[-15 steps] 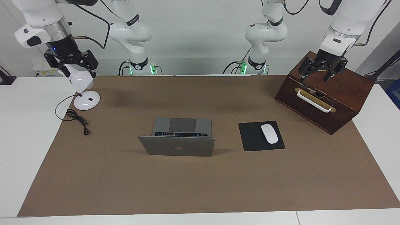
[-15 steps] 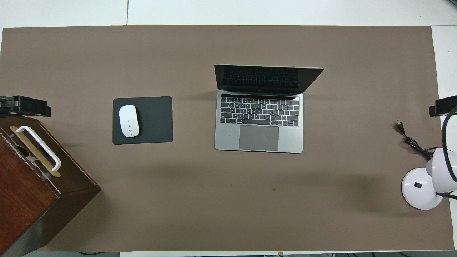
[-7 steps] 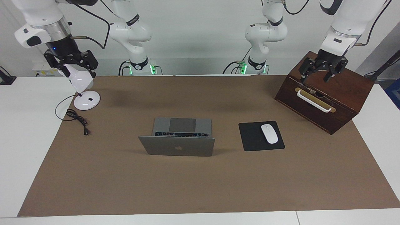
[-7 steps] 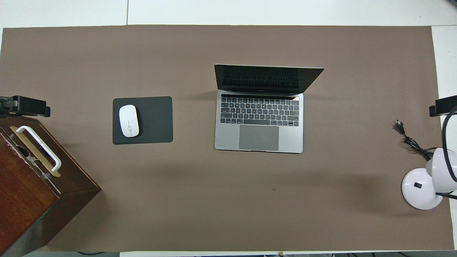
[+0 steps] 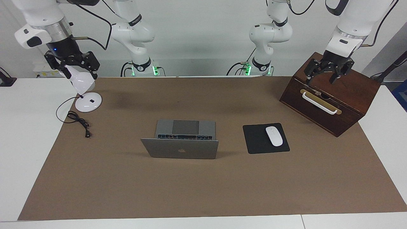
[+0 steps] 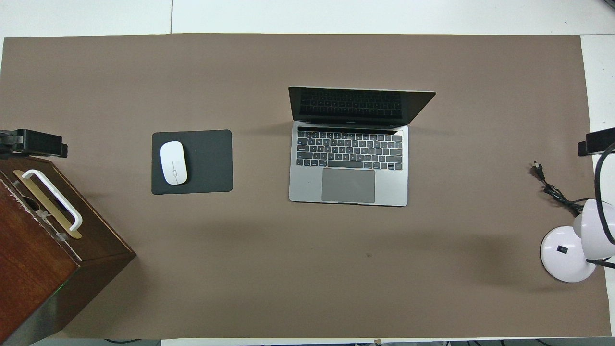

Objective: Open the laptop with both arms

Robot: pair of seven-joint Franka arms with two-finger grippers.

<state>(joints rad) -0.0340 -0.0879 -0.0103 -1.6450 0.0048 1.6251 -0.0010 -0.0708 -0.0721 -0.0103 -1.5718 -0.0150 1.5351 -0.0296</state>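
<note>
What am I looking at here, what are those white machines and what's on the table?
Two white robot arms at a table, filmed once from across it and once from above. The laptop stands open in the middle. Beside it a white mouse lies on a black mouse pad. The left gripper, open, hangs over a wooden box; the right gripper hangs over a white desk lamp. Neither holds anything.
</note>
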